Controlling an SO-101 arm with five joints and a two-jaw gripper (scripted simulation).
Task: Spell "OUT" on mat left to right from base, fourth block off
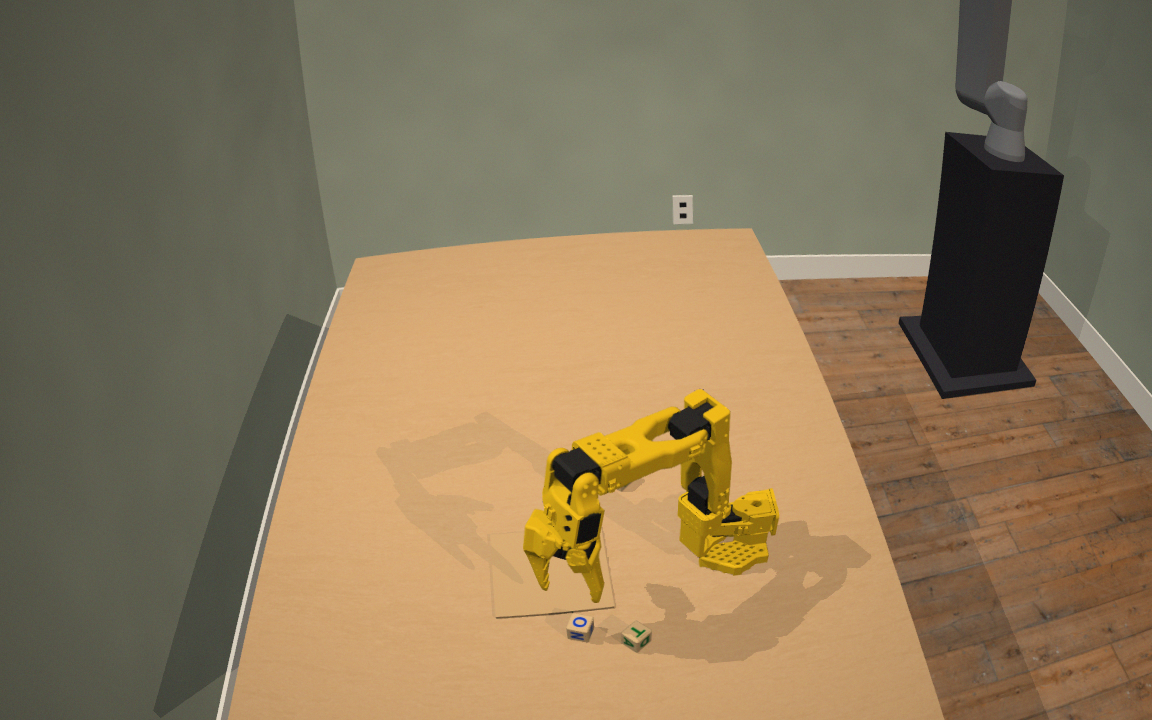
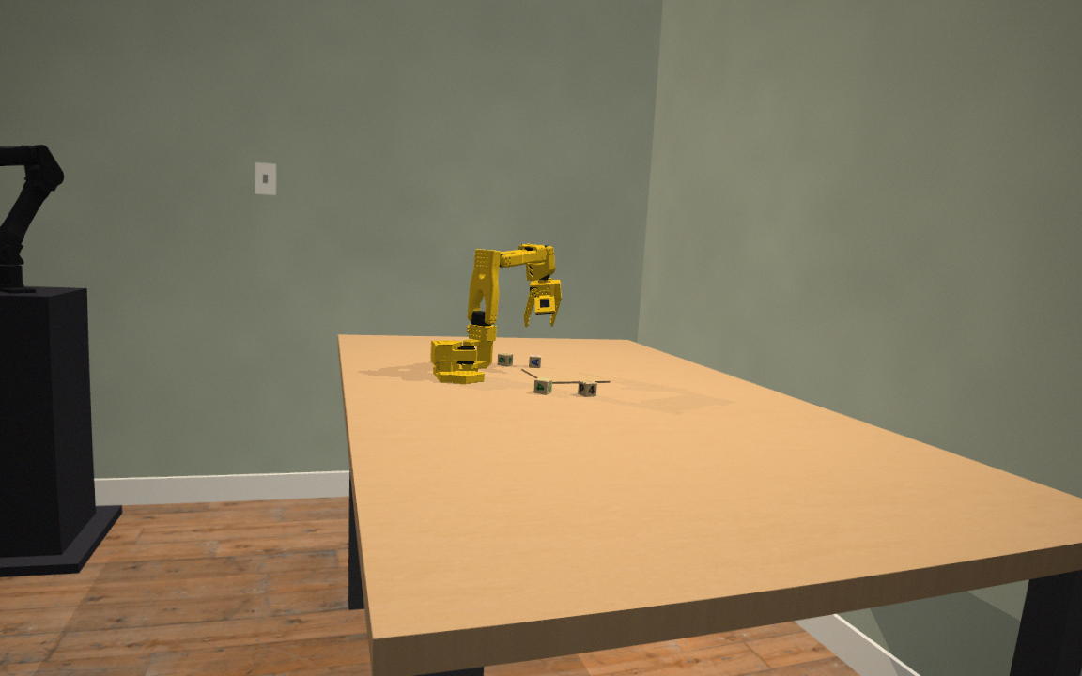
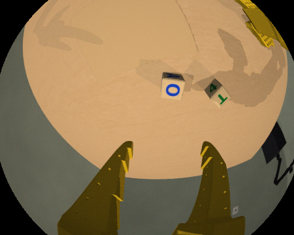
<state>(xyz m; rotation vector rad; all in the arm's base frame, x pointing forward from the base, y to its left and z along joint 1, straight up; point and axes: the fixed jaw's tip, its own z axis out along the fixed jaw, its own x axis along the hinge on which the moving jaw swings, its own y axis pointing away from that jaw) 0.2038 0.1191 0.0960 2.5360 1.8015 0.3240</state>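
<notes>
My gripper [image 1: 571,593] [image 2: 540,324] [image 3: 167,143] is open and empty, pointing down above the mat's side near the O block. The thin mat [image 1: 517,604] [image 3: 130,39] lies flat. The block with a blue O on top [image 1: 579,625] [image 2: 533,361] [image 3: 172,89] lies just off the mat's edge. The block with a green T on top [image 1: 636,636] [image 2: 504,360] [image 3: 220,97] lies off the mat beside it, turned askew, not touching it. A block with a green mark [image 2: 542,386] and one with a black 4 [image 2: 587,389] stand on the far side; their tops are unreadable, and the arm hides them in the top view.
The arm's yellow base [image 1: 735,550] [image 2: 458,370] stands on the table [image 1: 437,340] [image 2: 696,504] beyond the mat's side. The arm's shadows cross the table and part of the mat. Another arm on a black pedestal [image 1: 987,268] [image 2: 7,420] stands off the table.
</notes>
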